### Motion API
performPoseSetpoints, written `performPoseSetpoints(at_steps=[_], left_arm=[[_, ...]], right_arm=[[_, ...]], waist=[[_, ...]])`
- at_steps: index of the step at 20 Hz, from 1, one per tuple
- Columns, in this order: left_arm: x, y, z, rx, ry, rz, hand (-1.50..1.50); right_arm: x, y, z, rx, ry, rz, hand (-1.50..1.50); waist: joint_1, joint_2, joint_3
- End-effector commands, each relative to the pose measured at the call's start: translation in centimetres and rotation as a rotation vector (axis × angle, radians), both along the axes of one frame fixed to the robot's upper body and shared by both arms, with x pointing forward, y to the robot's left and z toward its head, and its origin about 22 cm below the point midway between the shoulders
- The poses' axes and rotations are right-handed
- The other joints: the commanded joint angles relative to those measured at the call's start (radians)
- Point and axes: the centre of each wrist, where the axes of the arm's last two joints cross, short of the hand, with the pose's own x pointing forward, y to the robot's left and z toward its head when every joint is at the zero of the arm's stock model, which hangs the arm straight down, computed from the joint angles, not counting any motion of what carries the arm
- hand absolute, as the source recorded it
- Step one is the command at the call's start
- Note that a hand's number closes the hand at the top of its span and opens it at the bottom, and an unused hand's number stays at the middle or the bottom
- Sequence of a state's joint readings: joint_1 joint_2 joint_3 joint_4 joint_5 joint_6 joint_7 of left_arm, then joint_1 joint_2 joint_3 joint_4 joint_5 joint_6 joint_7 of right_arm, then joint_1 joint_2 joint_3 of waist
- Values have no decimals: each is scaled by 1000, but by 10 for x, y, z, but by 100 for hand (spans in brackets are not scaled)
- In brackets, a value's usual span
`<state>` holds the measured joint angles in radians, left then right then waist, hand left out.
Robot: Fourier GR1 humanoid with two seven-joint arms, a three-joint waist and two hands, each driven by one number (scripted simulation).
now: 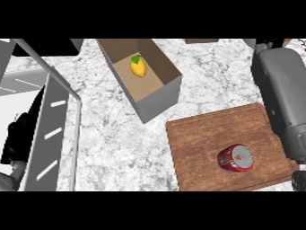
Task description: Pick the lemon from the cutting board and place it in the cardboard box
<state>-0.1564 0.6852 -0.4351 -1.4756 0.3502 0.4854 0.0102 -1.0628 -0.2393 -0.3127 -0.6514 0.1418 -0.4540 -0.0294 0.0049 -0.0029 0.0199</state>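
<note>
Lying inside the cardboard box [156, 85], the lemon [138, 67] rests on the box floor near its far end. Just beside the box, a wooden cutting board [208, 139] on the marble bench [109, 134] carries a red can [235, 158]. Whether either robot hand is open cannot be told.

"Can you see the right hand?"
"No. The grey arm [289, 103] runs up past the top edge."
"And the cardboard box [156, 96]?"
"Its far end is cut off there too. The cutting board's [208, 143] near corner is cut off at the bottom."
</note>
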Motion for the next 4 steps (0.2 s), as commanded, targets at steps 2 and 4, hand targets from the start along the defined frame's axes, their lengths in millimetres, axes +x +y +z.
performPoseSetpoints(at_steps=[2,4], left_arm=[[-11,1,-23,-25,42,24,0],[-25,-3,-13,-33,21,19,0]], right_arm=[[-16,-85,6,-12,-26,16,-150],[-29,-94,-26,-17,-8,28,-150]], waist=[[-6,5,-20],[-1,-1,-19]])
